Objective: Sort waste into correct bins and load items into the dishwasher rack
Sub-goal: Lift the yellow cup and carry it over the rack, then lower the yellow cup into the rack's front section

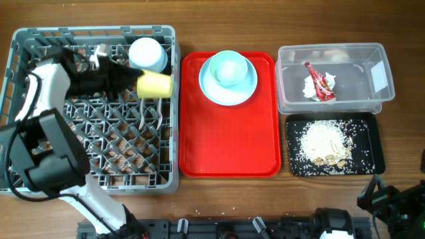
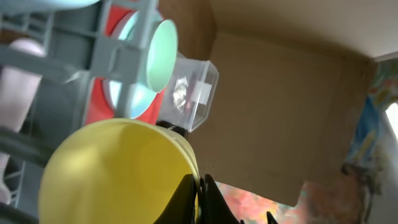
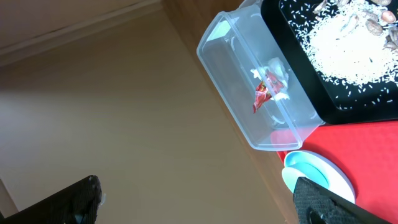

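Observation:
My left gripper (image 1: pixel 137 82) is shut on the rim of the yellow-green cup (image 1: pixel 155 84) and holds it on its side over the right part of the grey dishwasher rack (image 1: pixel 20 40). In the left wrist view the fingers (image 2: pixel 200 194) pinch the cup's rim (image 2: pixel 118 168). The light blue bowl (image 1: pixel 230 68) sits on the light blue plate (image 1: pixel 211 89) on the red tray (image 1: pixel 229 146). The red wrapper (image 1: pixel 319 82) and white napkin (image 1: pixel 309 87) lie in the clear tub (image 1: pixel 332 53). Rice scraps (image 1: pixel 323 141) lie in the black tray (image 1: pixel 368 143). My right gripper (image 3: pixel 199 208) is open and empty.
A pale round upturned item (image 1: pixel 147 54) stands in the rack's far right corner. White utensils (image 1: pixel 143 114) lie among the rack's pegs. The right arm (image 1: pixel 392 199) rests off the table's front right corner. The tub (image 3: pixel 249 93) and black tray (image 3: pixel 348 56) show in the right wrist view.

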`<state>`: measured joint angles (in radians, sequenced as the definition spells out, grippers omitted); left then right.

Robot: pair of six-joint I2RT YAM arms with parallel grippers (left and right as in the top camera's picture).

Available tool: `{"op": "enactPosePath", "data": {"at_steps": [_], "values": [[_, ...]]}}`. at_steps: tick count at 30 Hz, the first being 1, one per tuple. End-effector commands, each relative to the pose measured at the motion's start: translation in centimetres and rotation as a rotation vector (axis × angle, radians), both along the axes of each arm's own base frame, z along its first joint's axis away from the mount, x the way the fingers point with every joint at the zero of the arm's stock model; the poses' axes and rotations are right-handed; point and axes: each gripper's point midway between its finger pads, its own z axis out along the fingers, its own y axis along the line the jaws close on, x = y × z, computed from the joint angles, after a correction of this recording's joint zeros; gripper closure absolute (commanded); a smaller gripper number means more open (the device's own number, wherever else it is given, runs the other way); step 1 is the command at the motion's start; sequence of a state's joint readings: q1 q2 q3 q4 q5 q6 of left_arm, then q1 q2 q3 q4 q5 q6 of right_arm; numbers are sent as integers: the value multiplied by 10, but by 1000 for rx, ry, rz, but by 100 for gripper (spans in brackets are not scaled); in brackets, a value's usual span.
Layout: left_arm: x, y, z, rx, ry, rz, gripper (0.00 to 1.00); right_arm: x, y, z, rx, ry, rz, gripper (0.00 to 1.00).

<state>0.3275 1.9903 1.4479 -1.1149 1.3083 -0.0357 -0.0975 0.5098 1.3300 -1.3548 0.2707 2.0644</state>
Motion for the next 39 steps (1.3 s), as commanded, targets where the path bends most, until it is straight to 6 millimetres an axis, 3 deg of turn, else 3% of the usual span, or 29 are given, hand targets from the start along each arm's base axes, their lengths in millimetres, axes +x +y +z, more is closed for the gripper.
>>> {"op": "enactPosePath", "data": {"at_steps": [1, 7, 18, 25, 31, 39], "values": [[-7, 3, -10, -12, -17, 1, 96, -1, -2, -1, 1, -1, -15, 0], [-12, 20, -27, 76, 31, 23, 96, -1, -2, -1, 1, -1, -15, 0], [-38, 16, -18, 15, 128, 1, 96, -1, -2, -1, 1, -1, -15, 0], [-32, 9, 25, -185, -13, 56, 96, -1, -2, -1, 1, -1, -14, 0], [-48, 0, 31, -174, -5, 15, 96, -1, -2, -1, 1, -1, -15, 0], [-81, -9, 8, -182, 62, -2, 96, -1, -2, -1, 1, -1, -15, 0]]}}
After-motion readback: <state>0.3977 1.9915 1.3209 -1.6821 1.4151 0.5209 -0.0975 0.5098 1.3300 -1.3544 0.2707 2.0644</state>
